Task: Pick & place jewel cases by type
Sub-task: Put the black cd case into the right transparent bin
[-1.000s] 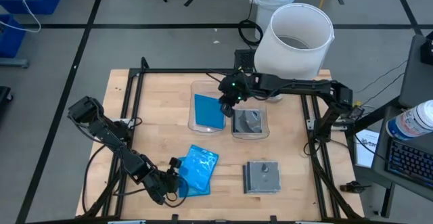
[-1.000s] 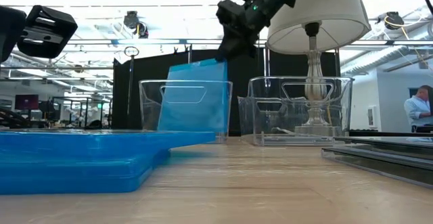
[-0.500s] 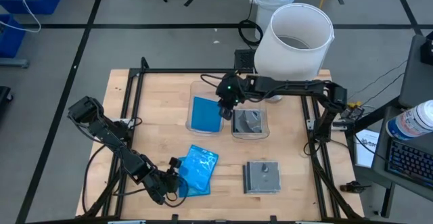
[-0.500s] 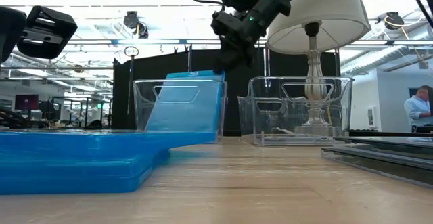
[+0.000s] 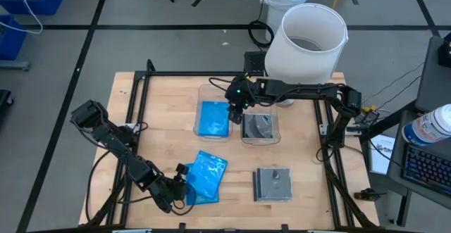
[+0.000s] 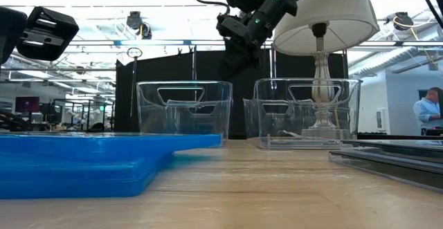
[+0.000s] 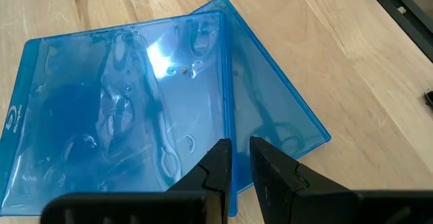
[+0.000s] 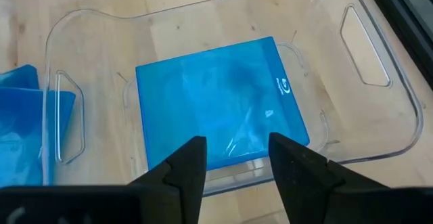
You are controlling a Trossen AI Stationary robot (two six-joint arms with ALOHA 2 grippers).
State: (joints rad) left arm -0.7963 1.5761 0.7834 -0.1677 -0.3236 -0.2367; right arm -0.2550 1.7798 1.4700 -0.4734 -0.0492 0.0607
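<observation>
Over the left bin (image 5: pixel 213 119) at the far middle of the tabletop (image 5: pixel 306 191), my right claw (image 5: pixel 235 111) hangs with its fingers partly open and nothing between them. A blue case (image 8: pixel 220 101) lies flat on that bin's floor right under it, its long axis running near to far in the high view. The bin just to the right (image 5: pixel 260 128) holds a grey square case with a silver disc (image 5: pixel 259 126).

What counts for the coming move is where the unsorted cases lie from each claw. 2 blue cases (image 5: pixel 205 177) sit overlapped at the near left of the tabletop, long axes running roughly near to far with a slight tilt. A small stack of grey square cases (image 5: pixel 273 184) sits at the near right, well apart from the bins. Both piles lie toward the near edge from my right claw, so it would have to draw back a long way across the tabletop to reach either.

My left claw (image 5: pixel 182 190) is far nearer the blue pile: it hovers just beside it on the left, fingers pinched almost together and holding nothing, with the top blue case straight ahead of the tips. By my reckoning the blue pile is the left arm's reach, and the grey stack falls to the right arm.
</observation>
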